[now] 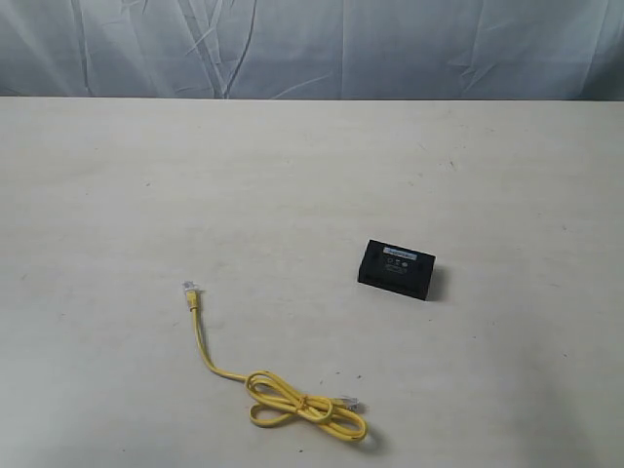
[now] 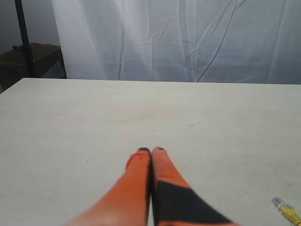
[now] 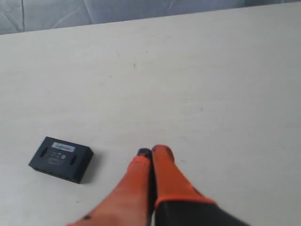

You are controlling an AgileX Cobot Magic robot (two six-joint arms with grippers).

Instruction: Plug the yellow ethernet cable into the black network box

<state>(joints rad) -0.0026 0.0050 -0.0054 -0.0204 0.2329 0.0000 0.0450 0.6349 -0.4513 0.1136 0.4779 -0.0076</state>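
The yellow ethernet cable (image 1: pixel 283 395) lies on the table near the front, its bundled loop at the lower middle and one clear plug (image 1: pixel 189 287) stretched out to the left. That plug end (image 2: pixel 285 209) shows at the edge of the left wrist view. The black network box (image 1: pixel 396 268) with a pale label sits flat right of centre; it also shows in the right wrist view as the box (image 3: pixel 61 158). My left gripper (image 2: pixel 151 150) is shut and empty above bare table. My right gripper (image 3: pixel 151 151) is shut and empty, apart from the box. Neither arm appears in the exterior view.
A pale table (image 1: pixel 146 195) spans the scene, with its far edge against a wrinkled white-grey curtain (image 1: pixel 312 49). A dark stand and a dark shelf (image 2: pixel 28 56) are beyond the table's corner in the left wrist view.
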